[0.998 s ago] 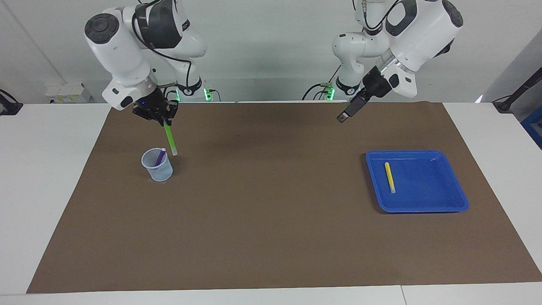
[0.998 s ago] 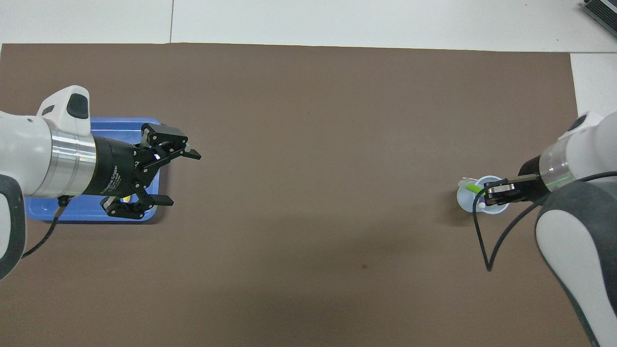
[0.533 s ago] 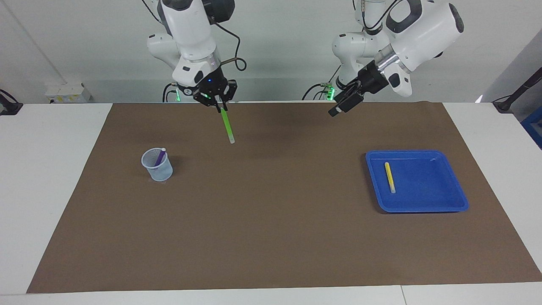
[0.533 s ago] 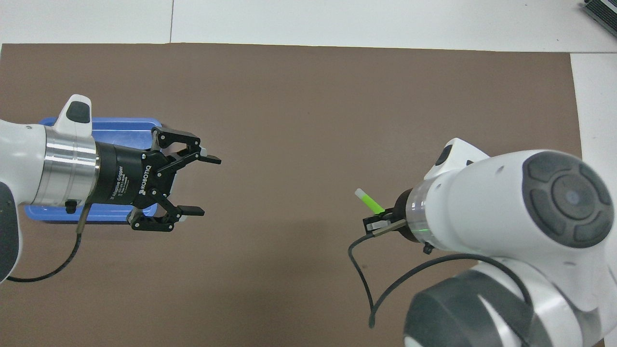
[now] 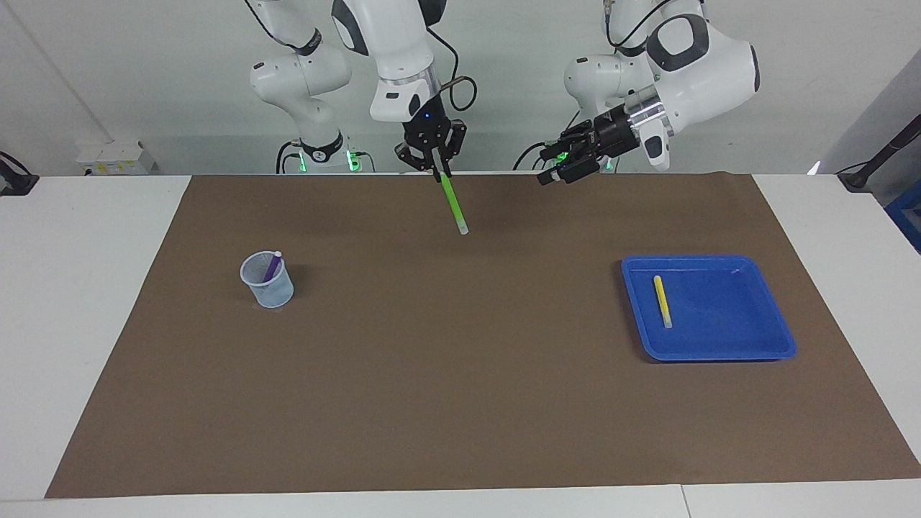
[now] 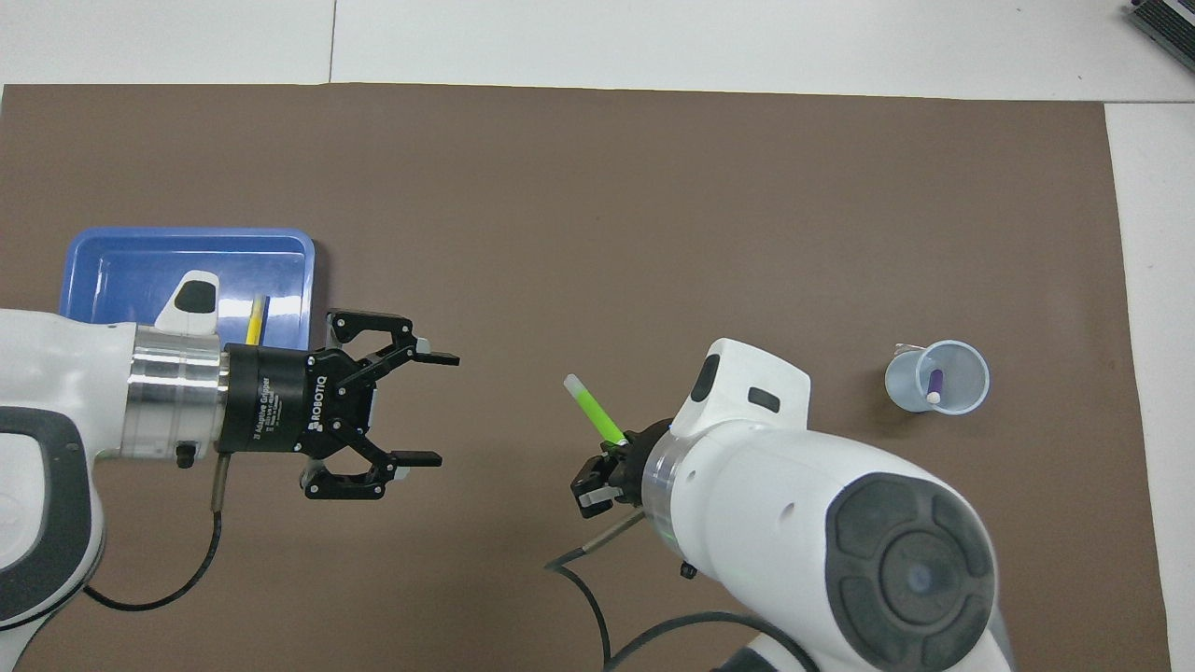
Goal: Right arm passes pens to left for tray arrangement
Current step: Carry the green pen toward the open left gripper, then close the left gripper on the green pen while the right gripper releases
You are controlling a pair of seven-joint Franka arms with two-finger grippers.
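My right gripper (image 5: 436,170) is shut on the top of a green pen (image 5: 454,205), which hangs tilted over the middle of the mat. In the overhead view the green pen (image 6: 591,411) points its pale end toward my left gripper (image 6: 446,408). My left gripper (image 5: 550,176) is open, up in the air a short way from the pen and touching nothing. A yellow pen (image 5: 662,301) lies in the blue tray (image 5: 719,316) at the left arm's end. The tray (image 6: 140,271) and yellow pen (image 6: 254,319) are partly covered by my left arm from above. A purple pen (image 5: 272,266) stands in a cup.
The translucent pale-blue cup (image 5: 268,282) stands on the brown mat (image 5: 460,374) at the right arm's end, and shows in the overhead view as well (image 6: 936,376). White table (image 5: 86,302) borders the mat on three sides.
My right gripper has carried the green pen from beside the cup to the middle of the mat. My left gripper has swung away from the tray toward the pen, still open.
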